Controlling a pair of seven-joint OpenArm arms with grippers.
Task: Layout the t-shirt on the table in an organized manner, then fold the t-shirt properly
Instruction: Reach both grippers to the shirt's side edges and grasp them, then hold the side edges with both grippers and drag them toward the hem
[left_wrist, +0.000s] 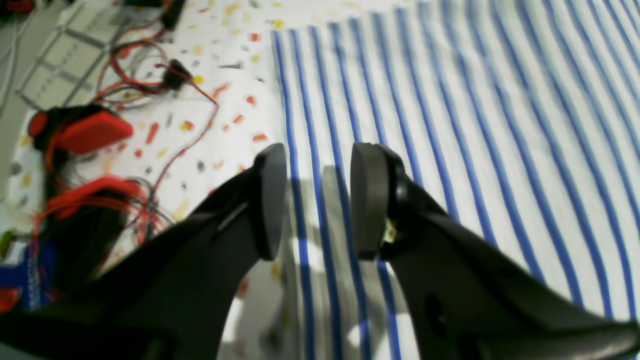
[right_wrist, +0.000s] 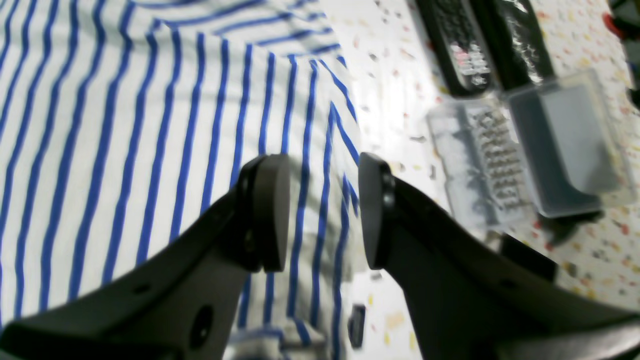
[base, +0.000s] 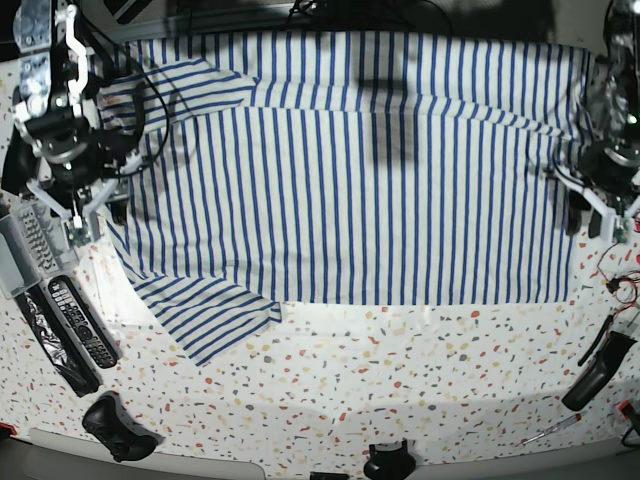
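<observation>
The white t-shirt with thin blue stripes lies spread flat on the speckled table, sleeves toward the base view's left, hem toward its right. My left gripper is open and empty, hovering over the shirt's edge beside bare table; in the base view it is at the right. My right gripper is open and empty over the shirt's edge; in the base view it is at the left, between the two sleeves.
Remote controls and a clear plastic box lie just beside the right gripper. Red and black wires and devices lie beside the left gripper. A black game controller and other black items sit near the front edge.
</observation>
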